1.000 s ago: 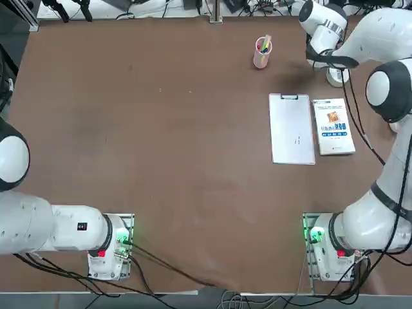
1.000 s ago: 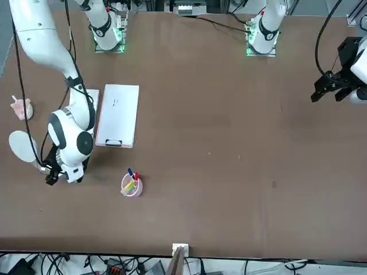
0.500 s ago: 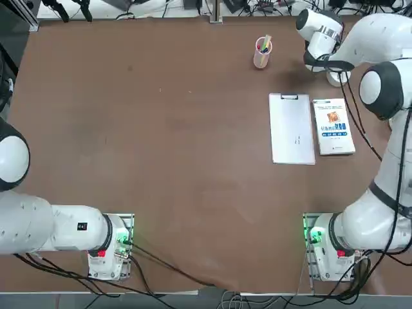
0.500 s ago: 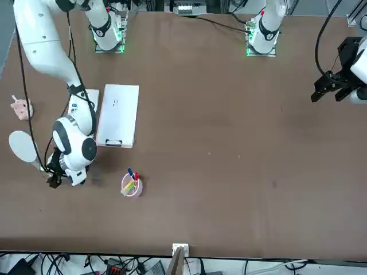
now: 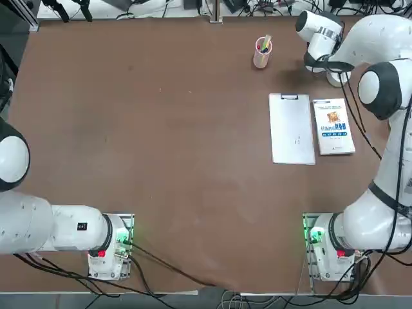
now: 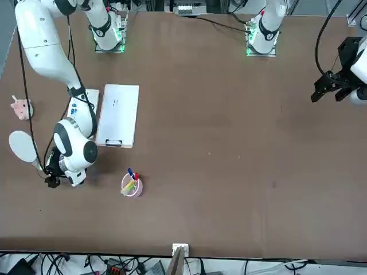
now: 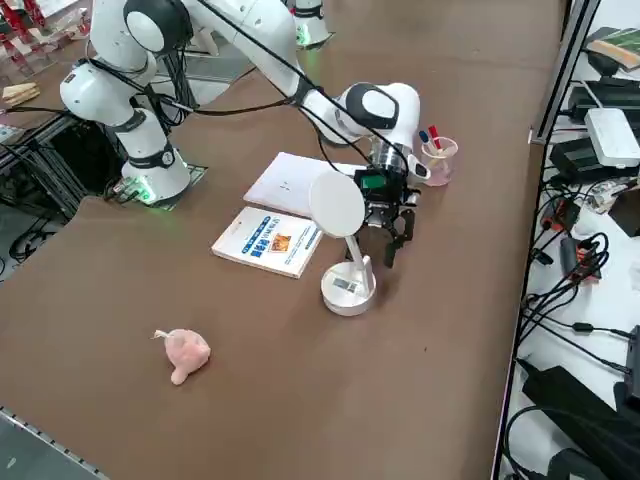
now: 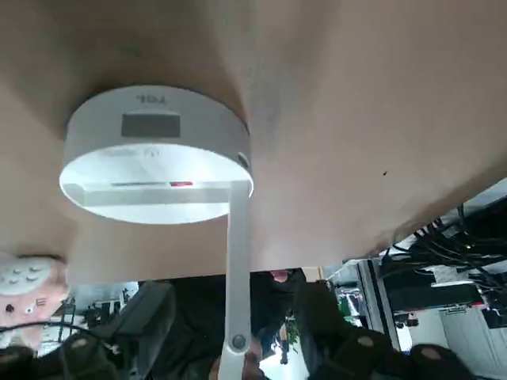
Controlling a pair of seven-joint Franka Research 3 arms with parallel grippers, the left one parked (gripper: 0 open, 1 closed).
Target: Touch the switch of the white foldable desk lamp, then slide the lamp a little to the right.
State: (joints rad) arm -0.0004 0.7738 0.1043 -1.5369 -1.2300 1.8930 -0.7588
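The white foldable desk lamp (image 7: 347, 288) stands near the table's far right corner on a round disc base (image 8: 154, 154), its flat head (image 7: 337, 204) raised on a thin arm (image 8: 236, 269). Its switch shows as a grey rectangle (image 8: 150, 124) on the base. My right gripper (image 7: 397, 232) hangs low beside the lamp, on the pen cup's side. In the wrist view the gripper (image 8: 234, 317) is open, with the thin arm rising between its two dark fingers (image 8: 317, 317) and touching neither. In the top view my forearm covers most of the lamp base (image 5: 337, 78).
A pink pen cup (image 7: 436, 160) stands close behind the gripper. A white clipboard (image 5: 291, 129) and a book (image 5: 333, 126) lie nearer the arm's base. A pink plush toy (image 7: 183, 352) sits by the table's right edge, and cables run beyond the far edge.
My right wrist has shifted a little toward the far edge and the pen cup's side, bringing the gripper lower beside the lamp. The lamp has not moved.
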